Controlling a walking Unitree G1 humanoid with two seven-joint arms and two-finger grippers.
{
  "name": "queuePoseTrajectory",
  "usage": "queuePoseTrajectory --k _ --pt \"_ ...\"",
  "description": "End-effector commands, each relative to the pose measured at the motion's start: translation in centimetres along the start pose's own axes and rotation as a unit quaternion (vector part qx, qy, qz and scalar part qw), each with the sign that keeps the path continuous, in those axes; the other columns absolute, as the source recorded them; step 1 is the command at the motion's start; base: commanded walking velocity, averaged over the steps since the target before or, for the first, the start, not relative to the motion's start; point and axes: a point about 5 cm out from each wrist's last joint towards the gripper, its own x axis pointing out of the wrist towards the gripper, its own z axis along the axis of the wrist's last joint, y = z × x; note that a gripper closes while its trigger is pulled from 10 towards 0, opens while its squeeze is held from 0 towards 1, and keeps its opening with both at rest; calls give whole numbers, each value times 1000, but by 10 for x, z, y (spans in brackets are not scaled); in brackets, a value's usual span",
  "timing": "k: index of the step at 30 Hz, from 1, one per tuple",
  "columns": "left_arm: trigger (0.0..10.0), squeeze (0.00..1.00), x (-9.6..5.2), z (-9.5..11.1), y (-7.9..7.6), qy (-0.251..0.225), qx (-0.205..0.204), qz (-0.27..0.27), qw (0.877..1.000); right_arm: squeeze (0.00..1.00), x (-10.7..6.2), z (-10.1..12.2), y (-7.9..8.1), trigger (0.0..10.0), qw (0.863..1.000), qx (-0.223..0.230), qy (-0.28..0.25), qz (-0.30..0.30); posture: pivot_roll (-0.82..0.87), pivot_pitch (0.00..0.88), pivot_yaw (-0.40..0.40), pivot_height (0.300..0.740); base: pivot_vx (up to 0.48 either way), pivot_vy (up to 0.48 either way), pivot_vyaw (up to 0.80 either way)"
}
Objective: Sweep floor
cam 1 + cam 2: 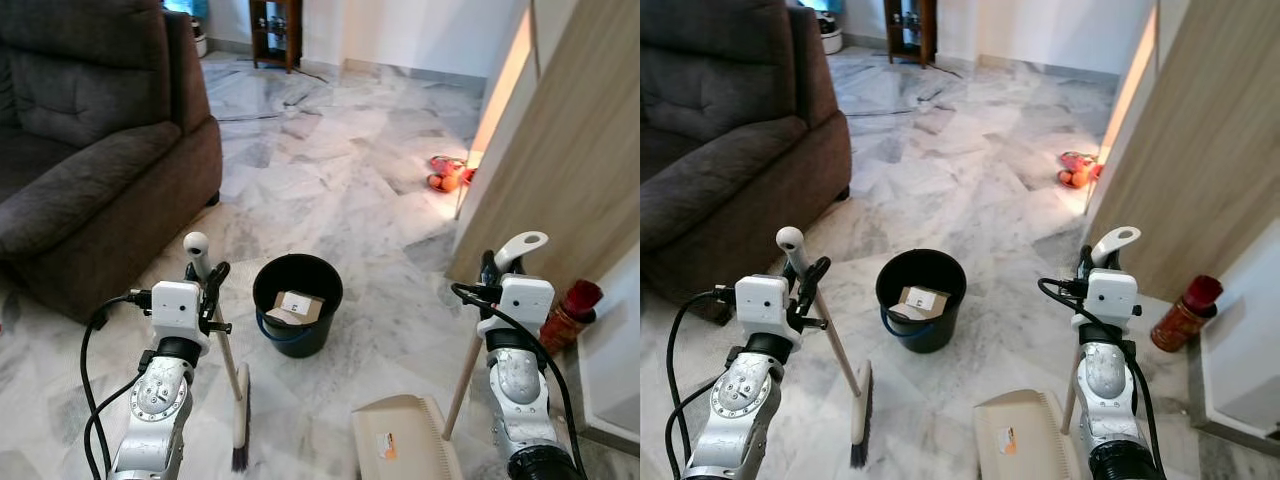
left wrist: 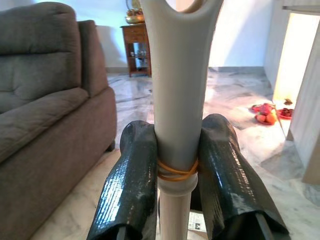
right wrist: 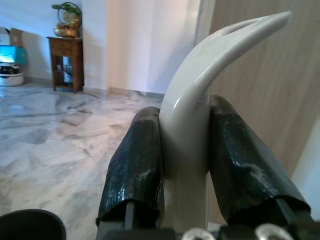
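Left wrist view shows the left gripper clamped tight on the pale grey-handled broom, bristles on the marble floor near left. The right gripper pinches the beige long-handled dustpan, near right of the black bucket.

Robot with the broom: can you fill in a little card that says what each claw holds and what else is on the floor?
left claw: shut on the grey handle of the wooden-stick broom, bristles down on the floor
right claw: shut on the curved grey handle of the beige plastic dustpan, which rests on the floor
middle: round black plastic bucket with a small cardboard box inside
left side: dark brown fabric sofa
right side: red cylindrical can beside the wooden panel
floor: grey-white marble tiles
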Motion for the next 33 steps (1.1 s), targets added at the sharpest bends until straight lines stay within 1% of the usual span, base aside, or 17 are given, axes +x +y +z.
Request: queuePoseTrajectory --k 1,3,10,13,15,20,24,30,33 --pt "10000 0 5 7 0 -16 10 -3 1000 0 5 6 -2 10000 1000 -1 -12 -4 63 0 -39 740 0 -307 -800" --pt "10000 0 6 8 0 -18 7 -2 1000 0 5 6 -2 10000 1000 -3 -12 -4 64 0 -40 740 0 -300 -800" --pt "10000 0 6 7 0 -15 11 -6 1000 0 5 6 -1 10000 1000 -3 -11 -4 62 0 -35 740 0 0 -800" --pt "10000 0 7 7 1 -16 13 -6 1000 0 5 6 -1 10000 1000 -2 -12 -5 60 0 -33 740 0 -308 -800" --pt "10000 0 8 8 1 -17 9 -4 1000 0 5 6 -1 10000 1000 -2 -12 -6 59 0 -31 740 0 0 -800" --pt "10000 0 9 8 1 -18 15 -7 1000 0 6 6 -1 10000 1000 -2 -13 -8 56 0 -29 740 0 0 -800" --pt "10000 0 11 8 1 -18 13 -8 1000 0 6 7 -1 10000 1000 -2 -14 -9 53 0 -27 740 0 -329 -800" --pt "10000 0 14 9 1 -19 17 -10 1000 0 8 10 0 10000 1000 -1 -19 -11 52 0 -24 740 0 0 -800" --pt "10000 0 16 9 0 -20 17 -10 1000 0 9 11 -1 10000 1000 0 -22 -13 48 0 -21 740 0 -285 -800"
